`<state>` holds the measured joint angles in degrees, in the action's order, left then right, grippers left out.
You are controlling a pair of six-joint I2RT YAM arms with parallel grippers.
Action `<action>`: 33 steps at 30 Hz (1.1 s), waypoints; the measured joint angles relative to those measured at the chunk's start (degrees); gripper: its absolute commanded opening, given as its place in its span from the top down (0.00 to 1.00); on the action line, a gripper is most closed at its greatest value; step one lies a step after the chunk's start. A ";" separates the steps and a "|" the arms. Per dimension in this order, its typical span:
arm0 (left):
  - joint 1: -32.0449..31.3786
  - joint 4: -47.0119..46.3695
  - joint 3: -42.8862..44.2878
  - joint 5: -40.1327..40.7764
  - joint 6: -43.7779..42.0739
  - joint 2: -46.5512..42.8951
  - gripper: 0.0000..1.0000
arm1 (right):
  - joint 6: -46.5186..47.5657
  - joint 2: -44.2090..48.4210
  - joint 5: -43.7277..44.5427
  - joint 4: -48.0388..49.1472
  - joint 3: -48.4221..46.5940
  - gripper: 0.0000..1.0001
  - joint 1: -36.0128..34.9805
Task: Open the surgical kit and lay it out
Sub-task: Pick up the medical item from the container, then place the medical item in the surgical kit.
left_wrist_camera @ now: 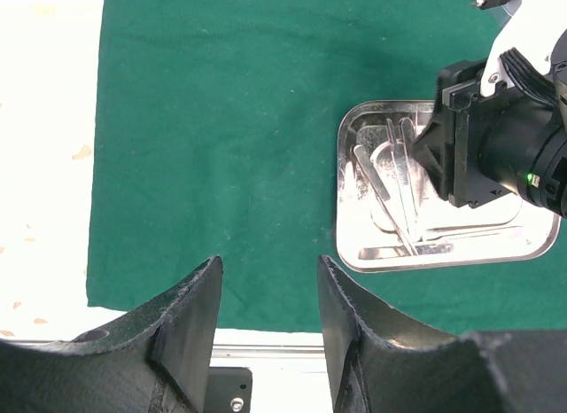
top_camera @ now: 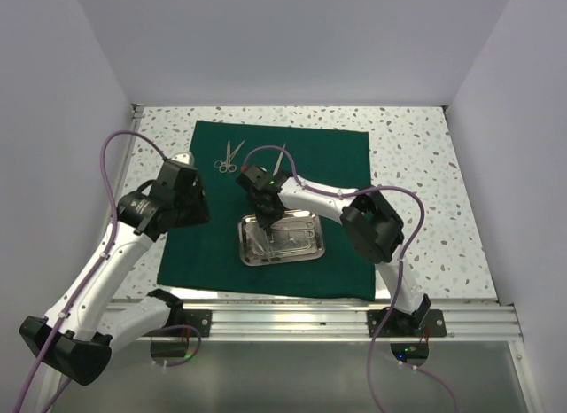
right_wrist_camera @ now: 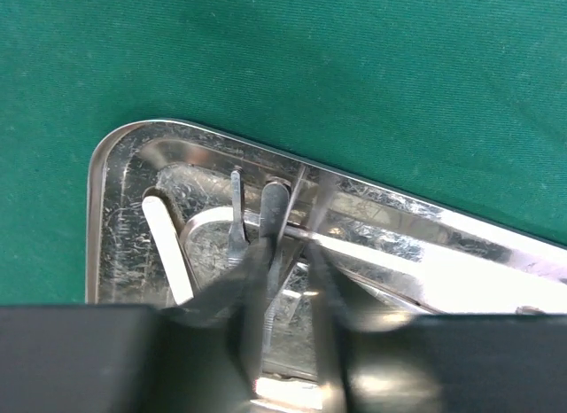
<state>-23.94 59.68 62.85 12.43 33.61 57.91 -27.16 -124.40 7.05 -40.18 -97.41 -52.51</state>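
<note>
The dark green cloth (top_camera: 337, 156) lies spread flat. The steel tray (top_camera: 314, 251) sits on its front middle, with several slim silver instruments inside (left_wrist_camera: 400, 187). Scissors (top_camera: 229, 158) and another slim instrument (top_camera: 280, 159) lie on the cloth beyond the tray. My right gripper (top_camera: 266, 222) reaches down into the tray's far-left corner. In the right wrist view its blurred fingers (right_wrist_camera: 252, 280) stand nearly shut (right_wrist_camera: 295, 236) around a slim instrument (right_wrist_camera: 275, 200) on the tray floor (right_wrist_camera: 124, 236). My left gripper (left_wrist_camera: 268, 271) is open and empty, held above the cloth's front left part (top_camera: 190, 214).
A metal rail (top_camera: 337, 320) runs along the near table edge, just in front of the cloth. White walls enclose the speckled table (top_camera: 425, 165) on three sides. The right arm's body (left_wrist_camera: 496, 138) hangs over the tray's far side.
</note>
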 measured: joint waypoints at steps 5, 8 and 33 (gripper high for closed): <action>0.00 0.15 -0.15 0.00 -0.24 -0.15 0.50 | -0.79 0.00 0.59 -0.04 0.02 1.00 -0.09; 0.07 0.15 -0.79 0.00 -0.28 -0.15 0.50 | -1.03 0.02 0.98 -0.17 0.02 1.00 -0.11; 0.20 -0.11 -2.67 -0.52 -0.44 -0.11 0.50 | 1.20 2.62 8.17 -8.76 -22.58 1.00 21.79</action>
<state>-23.75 59.57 60.18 11.90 33.17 57.80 -25.96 -121.78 15.22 -48.95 -119.98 -30.72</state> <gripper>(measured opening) 0.503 0.019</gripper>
